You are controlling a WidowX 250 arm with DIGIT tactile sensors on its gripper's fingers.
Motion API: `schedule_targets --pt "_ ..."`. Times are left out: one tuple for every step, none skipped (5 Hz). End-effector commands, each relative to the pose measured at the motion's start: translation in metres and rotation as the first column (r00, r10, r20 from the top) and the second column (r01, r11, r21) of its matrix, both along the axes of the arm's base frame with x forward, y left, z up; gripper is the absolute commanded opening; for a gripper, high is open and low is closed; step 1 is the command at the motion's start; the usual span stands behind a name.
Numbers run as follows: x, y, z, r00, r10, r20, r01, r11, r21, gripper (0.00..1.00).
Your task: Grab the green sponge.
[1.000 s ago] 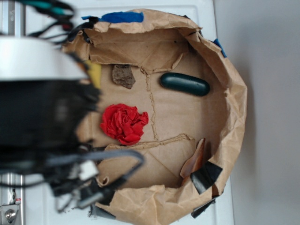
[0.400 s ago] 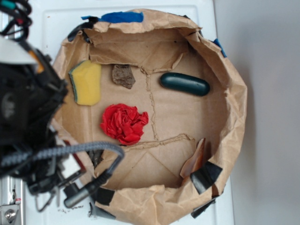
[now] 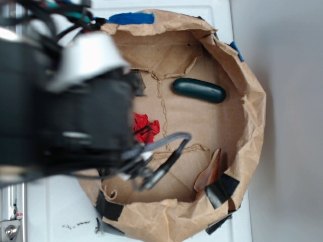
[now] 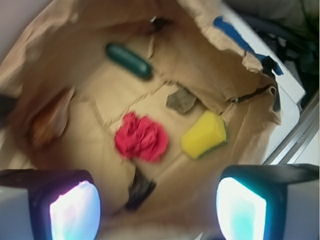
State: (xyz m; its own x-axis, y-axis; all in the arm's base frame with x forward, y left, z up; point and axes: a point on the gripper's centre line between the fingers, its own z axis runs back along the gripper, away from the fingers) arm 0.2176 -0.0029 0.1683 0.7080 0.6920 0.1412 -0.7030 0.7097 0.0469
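I work in what looks like a makeshift test setup, not a lived-in room. A crumpled brown paper bin (image 3: 252, 101), patched with blue tape (image 3: 131, 18) and black tape (image 3: 221, 189), sits on a plain white tabletop (image 3: 55, 212). Inside that bin lie unrelated props: a dark green glossy capsule (image 3: 199, 90) and a red wad of cloth (image 4: 141, 138) near the middle.

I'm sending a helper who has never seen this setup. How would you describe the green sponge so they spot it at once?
Look inside the crumpled brown paper bag, on its flat floor. The green sponge lies between the red wad of cloth and the bag's wall, below a small grey-brown scrap. It is the only bright yellow block, with a thin dark green edge, unlike the glossy dark green capsule further off.
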Motion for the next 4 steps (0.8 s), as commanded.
schedule_targets --pt "-0.004 0.046 -0.042 0.967 0.253 -0.021 -0.253 0.967 0.019 1.0" --pt "0.008 0.049 -0.06 0.977 0.207 -0.045 -0.207 0.978 0.014 1.0" --pt "0.027 0.046 -0.062 0.986 0.152 -0.063 -0.155 0.987 -0.052 1.0" --pt "0.028 0.039 -0.059 0.989 0.134 -0.064 -0.138 0.988 -0.073 1.0"
